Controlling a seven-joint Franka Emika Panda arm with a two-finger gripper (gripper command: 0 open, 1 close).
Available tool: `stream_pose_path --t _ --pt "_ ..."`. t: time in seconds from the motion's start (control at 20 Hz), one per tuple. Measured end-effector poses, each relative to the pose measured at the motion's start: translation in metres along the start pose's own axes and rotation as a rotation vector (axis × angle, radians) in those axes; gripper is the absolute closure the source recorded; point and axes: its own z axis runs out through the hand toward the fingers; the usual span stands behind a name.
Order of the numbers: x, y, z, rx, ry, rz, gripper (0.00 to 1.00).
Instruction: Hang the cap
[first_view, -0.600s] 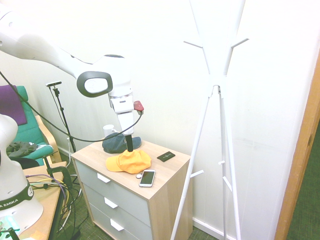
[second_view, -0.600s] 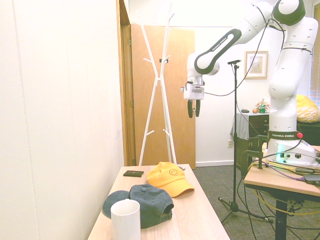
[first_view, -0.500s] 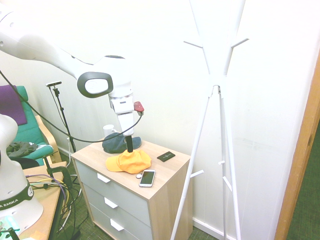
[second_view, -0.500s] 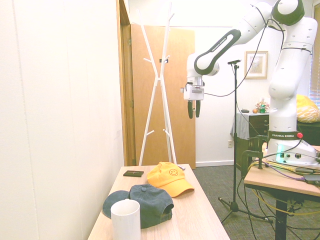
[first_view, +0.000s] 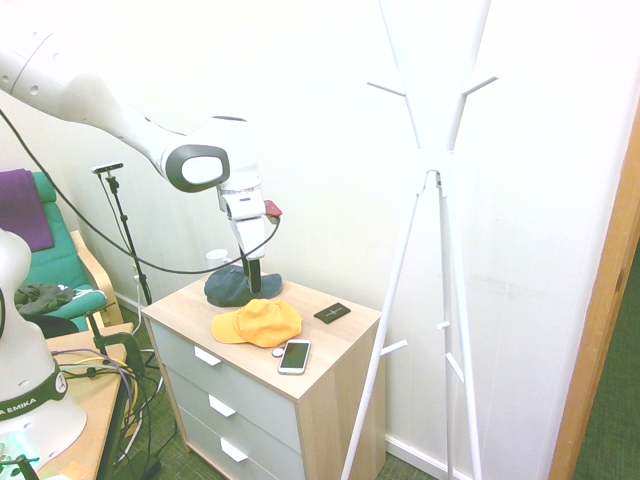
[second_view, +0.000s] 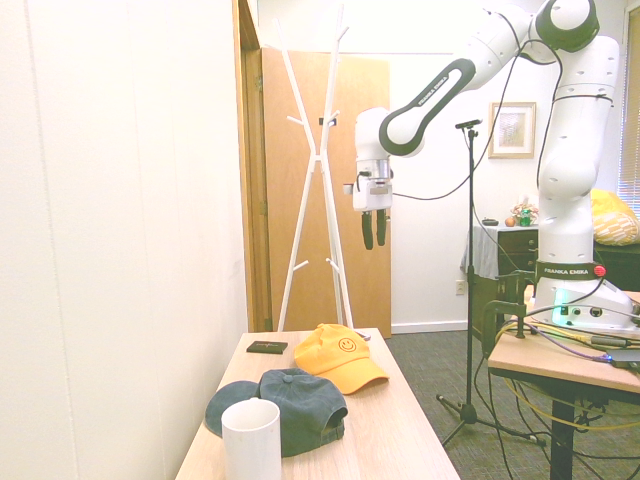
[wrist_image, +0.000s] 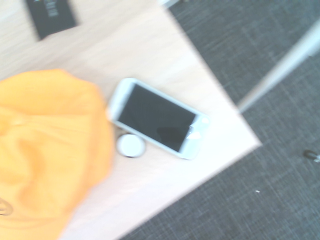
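The gripper (second_view: 373, 228) hangs in the air and points straight down. Its two dark fingers (second_view: 367, 229) stand a little apart, so it is open, and it holds nothing. It is well above the wooden dresser (first_view: 320, 372) and touches no thing on it.

Below it, the yellow cap (first_view: 258, 322) lies on the dresser top. In the second exterior view the cap (second_view: 341, 357) shows a small smiley face on its front, and its brim points to the near right. The wrist view shows its soft orange cloth (wrist_image: 45, 150), a bit blurred.

Just beside the yellow cap lies a white phone (first_view: 294, 356) with a dark screen, face up, near the dresser's front edge. A small round white thing (wrist_image: 130, 145) sits between the cap and the phone, touching the phone's side. A flat black card (first_view: 332, 313) lies close to the wall.

A dark blue cap (second_view: 286, 402) lies on the far left part of the top in the first exterior view. A white cup (second_view: 251, 440) stands next to it.

A tall white coat stand (first_view: 433, 215) stands on the floor to the right of the dresser, by the wall.
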Motion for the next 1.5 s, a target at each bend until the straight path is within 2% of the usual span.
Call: stream_pose_path --t 0.45,0.7,1.05,1.1,1.5 --pt "-0.036 -0.104 0.082 -0.061 -0.022 -0.08 0.0" --pt "-0.05 -0.134 0.121 -0.06 -0.035 -0.119 0.0" --pt "-0.052 -0.157 0.146 -0.056 -0.031 -0.125 0.0" --pt "-0.052 -0.157 0.148 -0.057 -0.032 -0.126 1.0" --pt "-0.058 -0.162 0.169 -0.058 -0.031 -0.151 1.0"
